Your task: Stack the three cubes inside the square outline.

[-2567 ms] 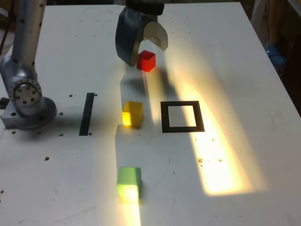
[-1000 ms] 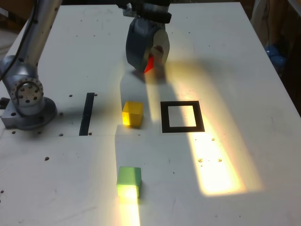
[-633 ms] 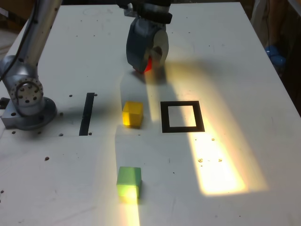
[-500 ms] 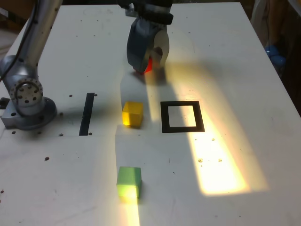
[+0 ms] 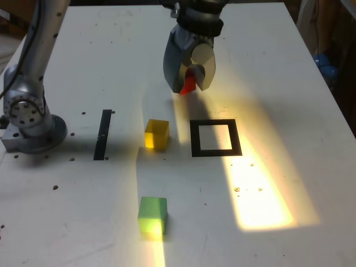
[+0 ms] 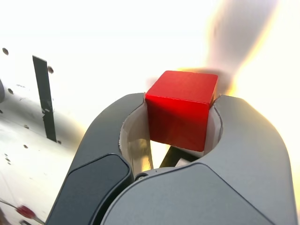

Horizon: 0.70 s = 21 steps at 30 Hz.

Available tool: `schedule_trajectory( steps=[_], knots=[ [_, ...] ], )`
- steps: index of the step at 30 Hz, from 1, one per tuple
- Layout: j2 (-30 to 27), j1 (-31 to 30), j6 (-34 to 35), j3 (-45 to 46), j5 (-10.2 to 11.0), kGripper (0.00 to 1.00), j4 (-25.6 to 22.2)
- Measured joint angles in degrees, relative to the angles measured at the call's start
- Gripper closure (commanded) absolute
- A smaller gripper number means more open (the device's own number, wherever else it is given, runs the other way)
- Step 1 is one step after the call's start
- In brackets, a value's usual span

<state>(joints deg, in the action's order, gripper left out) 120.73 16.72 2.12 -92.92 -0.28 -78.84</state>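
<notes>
While the small yellow cube (image 5: 157,134) and small green cube (image 5: 152,214) sit on the white table (image 5: 289,83), the dark grey gripper (image 5: 189,84) has its jaws clamped on the small red cube (image 6: 182,108), hanging near the black tape square outline (image 5: 216,137).

Looks like I'm driving this in a lab or workshop: a bare white table (image 5: 289,83) peppered with small holes, taped marks like the black strip (image 5: 103,134), and the arm's metal base (image 5: 30,119) sitting at its edge.
</notes>
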Motion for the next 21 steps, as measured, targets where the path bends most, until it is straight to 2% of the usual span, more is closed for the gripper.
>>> schedule_trajectory(
  steps=[10,21],
  knots=[
    [-0.6,-9.9,0.0,-0.6,0.1,0.65,0.3],
    [1.3,-18.1,1.0,-2.5,-1.1,0.65,0.2]
  ],
)
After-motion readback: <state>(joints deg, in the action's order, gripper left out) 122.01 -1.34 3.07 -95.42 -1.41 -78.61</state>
